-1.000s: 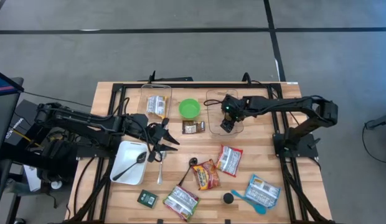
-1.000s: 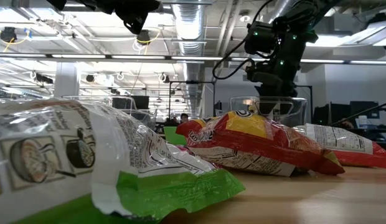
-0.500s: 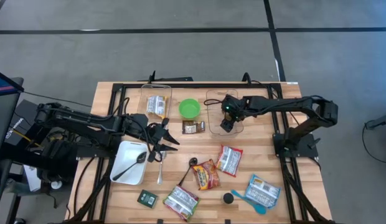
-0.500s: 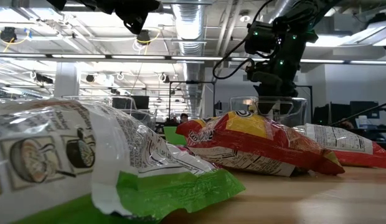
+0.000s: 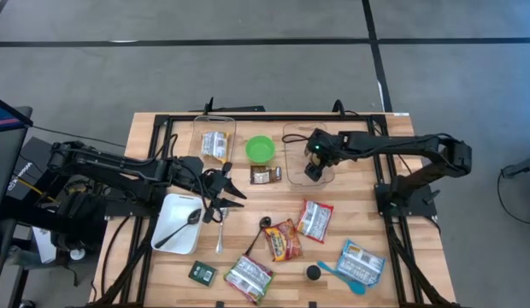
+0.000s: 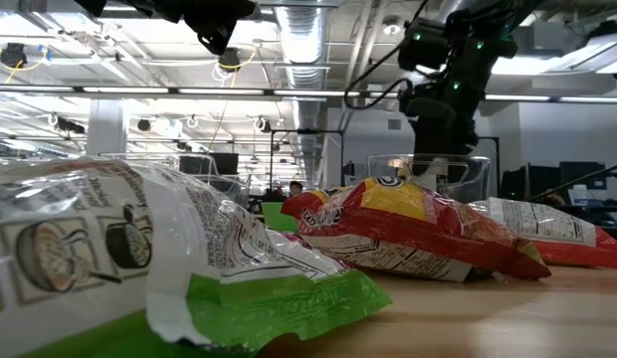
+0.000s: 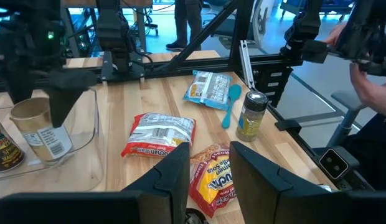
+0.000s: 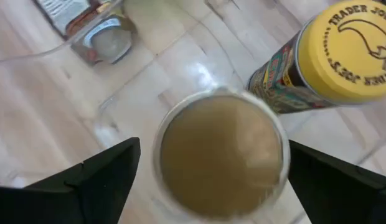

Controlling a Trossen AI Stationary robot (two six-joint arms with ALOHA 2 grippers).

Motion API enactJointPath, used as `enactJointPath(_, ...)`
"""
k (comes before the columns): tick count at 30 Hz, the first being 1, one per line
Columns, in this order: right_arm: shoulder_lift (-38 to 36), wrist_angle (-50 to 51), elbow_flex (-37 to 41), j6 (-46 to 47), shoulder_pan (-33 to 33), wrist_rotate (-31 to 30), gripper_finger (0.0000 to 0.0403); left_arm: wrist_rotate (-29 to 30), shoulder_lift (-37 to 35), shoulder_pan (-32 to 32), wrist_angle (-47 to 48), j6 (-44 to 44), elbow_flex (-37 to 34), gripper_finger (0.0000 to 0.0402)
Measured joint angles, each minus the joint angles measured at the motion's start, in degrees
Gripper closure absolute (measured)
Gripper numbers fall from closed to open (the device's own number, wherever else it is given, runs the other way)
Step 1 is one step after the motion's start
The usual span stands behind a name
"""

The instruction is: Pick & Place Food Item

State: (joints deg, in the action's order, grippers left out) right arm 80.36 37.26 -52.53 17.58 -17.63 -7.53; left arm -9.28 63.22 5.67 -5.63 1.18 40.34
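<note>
Right gripper (image 5: 310, 171) over the clear container (image 5: 296, 137) at the table's far right of centre, fingers (image 8: 99, 177) spread wide to either side of a brown-lidded jar (image 8: 221, 152) and holding nothing. Jar standing upright inside the container, just beside a can with a yellow lid (image 8: 348, 53). Left gripper (image 5: 222, 195) hovering left of centre, just right of the far end of the white tray (image 5: 167, 214) with a spoon (image 5: 181, 227) in it; fingers (image 7: 171, 180) a narrow gap apart, nothing between them. On the wood (image 5: 376, 222) nearer the front: red-and-white snack bag (image 5: 315, 219), orange noodle packet (image 5: 282, 240), blue-and-white pouch (image 5: 359, 261), green-edged packet (image 5: 248, 278). Green bowl (image 5: 260, 150) between the two clear containers at the far side.
</note>
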Motion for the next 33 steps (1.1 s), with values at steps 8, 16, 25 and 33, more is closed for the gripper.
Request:
enactJointPath(8,-6.76,3.63,0.00,2.74,1.59,-0.07,0.0021,0.02,0.00,-0.01,0.00,0.01,0.00,0.0294)
enactJointPath(16,-13.74,4.67,0.00,5.79,6.23,-0.06,0.0021,0.02,0.00,-0.02,0.00,0.01,0.00,0.0294)
enactJointPath(25,-20.00,3.71,0.00,7.79,18.23,-4.27,0.0021,0.00,0.00,-0.02,0.00,-0.01,0.00,0.0294)
enactJointPath(33,-19.60,3.36,0.33,14.10,30.66,-21.41,0.0021,0.01,0.00,-0.01,-0.01,0.01,0.00,0.0294)
